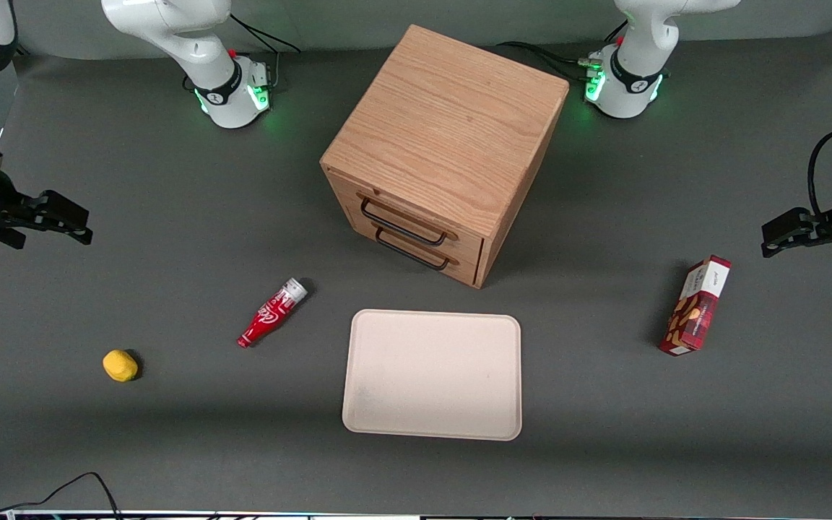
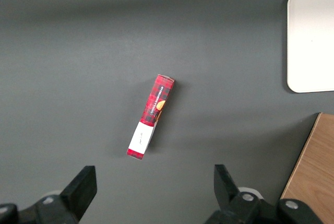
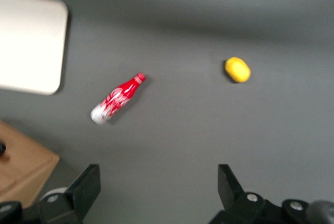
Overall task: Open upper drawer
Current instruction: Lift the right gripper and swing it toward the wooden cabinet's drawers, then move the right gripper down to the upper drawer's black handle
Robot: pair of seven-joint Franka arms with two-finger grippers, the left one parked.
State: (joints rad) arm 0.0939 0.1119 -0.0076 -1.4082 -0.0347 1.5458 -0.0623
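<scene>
**Upper drawer closed, claw wide and well away from the cabinet**

Nearest the front camera lies a cream tray, flat on the dark grey table, low in the centre of the front frame. Farther from the camera than the tray, in the upper centre of the frame, stands the boxy wooden cabinet, turned at an angle. Its upper drawer sits flush with the cabinet front, and the thin black wire handle runs across it. Directly below is the lower drawer, also flush.

Toward the working arm's end of the table, a red bottle lies on its side, near the tray's corner but not touching it. A yellow lemon-like object rests farther out toward that same end, well apart from the bottle. Toward the parked arm's end, a red snack box lies on its side on the table.

At the middle left edge of the front frame, the claw hangs above the table, well apart from the cabinet. In the right wrist view the claw stands wide, its two black fingers spread with nothing between them, and the bottle, the lemon-like object, the tray's corner and a corner of the cabinet all show beneath it.
</scene>
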